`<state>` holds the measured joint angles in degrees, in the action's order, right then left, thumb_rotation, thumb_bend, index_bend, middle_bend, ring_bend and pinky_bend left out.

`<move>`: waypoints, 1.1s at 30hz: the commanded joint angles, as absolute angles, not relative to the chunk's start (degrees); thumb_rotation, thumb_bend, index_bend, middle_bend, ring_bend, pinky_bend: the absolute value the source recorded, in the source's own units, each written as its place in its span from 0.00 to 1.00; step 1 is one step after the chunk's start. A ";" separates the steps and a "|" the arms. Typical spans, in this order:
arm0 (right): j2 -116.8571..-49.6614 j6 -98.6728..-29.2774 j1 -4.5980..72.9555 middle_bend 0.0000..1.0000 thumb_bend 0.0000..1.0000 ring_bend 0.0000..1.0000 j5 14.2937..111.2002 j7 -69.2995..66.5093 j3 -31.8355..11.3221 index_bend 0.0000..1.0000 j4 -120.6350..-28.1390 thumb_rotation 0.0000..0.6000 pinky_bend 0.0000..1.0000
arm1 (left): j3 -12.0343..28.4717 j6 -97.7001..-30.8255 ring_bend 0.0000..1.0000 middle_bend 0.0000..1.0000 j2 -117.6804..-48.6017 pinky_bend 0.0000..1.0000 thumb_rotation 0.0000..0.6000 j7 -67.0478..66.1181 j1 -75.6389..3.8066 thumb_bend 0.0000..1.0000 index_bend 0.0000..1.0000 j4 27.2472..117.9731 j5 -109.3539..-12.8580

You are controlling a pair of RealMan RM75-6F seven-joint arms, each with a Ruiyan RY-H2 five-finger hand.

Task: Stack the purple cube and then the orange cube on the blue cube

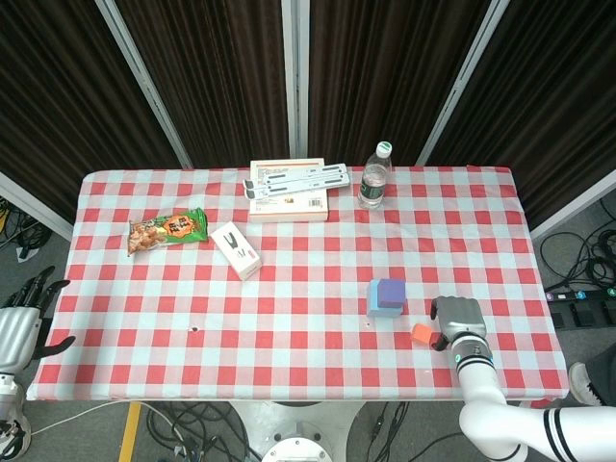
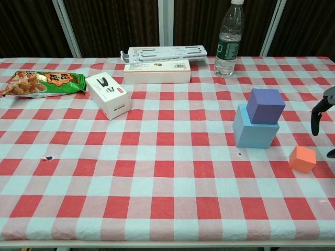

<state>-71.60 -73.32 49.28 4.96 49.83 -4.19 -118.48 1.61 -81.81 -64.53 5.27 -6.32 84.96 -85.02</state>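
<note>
The purple cube sits on top of the blue cube, right of the table's middle. The small orange cube lies on the cloth just right of and nearer than that stack. My right hand hovers close beside the orange cube on its right, fingers apart and holding nothing. My left hand hangs off the table's left edge, fingers spread and empty.
A water bottle, a flat box with a white stand, a small white box and a snack bag lie across the far half of the checkered table.
</note>
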 commanded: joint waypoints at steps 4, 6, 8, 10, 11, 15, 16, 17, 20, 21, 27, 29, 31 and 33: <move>-73.95 -73.79 49.47 1.00 0.08 1.00 2.79 50.03 -4.49 0.41 -115.25 1.00 1.00 | 1.59 -81.98 0.13 0.14 -64.93 0.27 1.00 5.26 -6.46 0.05 0.25 84.24 -85.47; -74.33 -74.12 49.50 1.00 0.08 1.00 2.81 50.11 -4.63 0.41 -115.00 1.00 1.00 | 1.57 -82.00 0.13 0.14 -65.02 0.27 1.00 5.19 -6.53 0.05 0.25 84.04 -85.63; -74.70 -74.43 49.41 1.00 0.08 1.00 2.89 50.06 -4.73 0.41 -114.95 1.00 1.00 | 1.57 -82.01 0.13 0.14 -65.06 0.27 1.00 5.26 -6.58 0.05 0.25 83.82 -85.72; -75.21 -74.90 49.18 1.00 0.08 1.00 3.51 49.75 -4.78 0.41 -114.88 1.00 1.00 | 1.59 -82.03 0.13 0.14 -65.08 0.27 1.00 5.55 -6.57 0.05 0.25 83.64 -85.72; -75.49 -75.13 49.09 1.00 0.08 1.00 3.85 49.68 -4.74 0.41 -114.83 1.00 1.00 | 1.59 -82.07 0.13 0.14 -65.11 0.27 1.00 5.67 -6.56 0.05 0.25 83.53 -85.72; -76.77 -76.18 48.72 1.00 0.06 1.00 4.92 49.74 -4.44 0.41 -114.50 1.00 1.00 | 1.56 -82.13 0.13 0.14 -65.17 0.27 1.00 6.02 -6.48 0.05 0.25 83.13 -85.67; -77.19 -76.56 48.64 1.00 0.06 1.00 5.29 49.87 -4.31 0.41 -114.29 1.00 1.00 | 1.56 -82.17 0.13 0.14 -65.21 0.27 1.00 6.05 -6.46 0.05 0.25 82.98 -85.67; -77.61 -77.00 48.59 1.00 0.05 1.00 5.72 50.09 -4.09 0.41 -114.03 1.00 1.00 | 1.58 -82.22 0.13 0.14 -65.24 0.27 1.00 6.08 -6.45 0.05 0.25 82.88 -85.68; -78.95 -78.17 48.23 1.00 0.05 1.00 6.70 50.49 -3.63 0.41 -113.37 1.00 1.00 | 1.63 -82.24 0.13 0.14 -65.28 0.27 1.00 6.38 -6.48 0.05 0.25 82.73 -85.68; -79.26 -78.34 48.08 1.00 0.05 1.00 6.88 50.52 -3.56 0.41 -113.27 1.00 1.00 | 1.64 -82.23 0.13 0.14 -65.29 0.27 1.00 6.44 -6.50 0.05 0.25 82.70 -85.70; -80.67 -79.11 47.33 1.00 0.06 1.00 7.84 51.04 -3.41 0.41 -112.65 1.00 1.00 | 1.62 -82.23 0.13 0.14 -65.43 0.27 1.00 6.64 -6.58 0.05 0.25 82.34 -85.86; -81.06 -79.26 47.16 1.00 0.05 1.00 8.07 51.23 -3.56 0.41 -112.41 1.00 1.00 | 1.61 -82.17 0.13 0.14 -65.46 0.27 1.00 6.82 -6.60 0.05 0.25 82.20 -85.82; -81.43 -79.34 46.96 1.00 0.06 1.00 8.23 51.39 -3.69 0.41 -112.16 1.00 1.00 | 1.63 -82.17 0.13 0.14 -65.50 0.27 1.00 6.95 -6.58 0.05 0.25 82.06 -85.78; -81.75 -79.40 46.79 1.00 0.06 1.00 8.38 51.54 -3.76 0.41 -111.89 1.00 1.00 | 1.60 -82.22 0.13 0.14 -65.51 0.27 1.00 6.99 -6.57 0.05 0.25 81.91 -85.83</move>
<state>-81.70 -79.37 46.84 8.33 51.50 -3.73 -111.94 1.59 -82.22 -65.51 6.99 -6.57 81.88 -85.85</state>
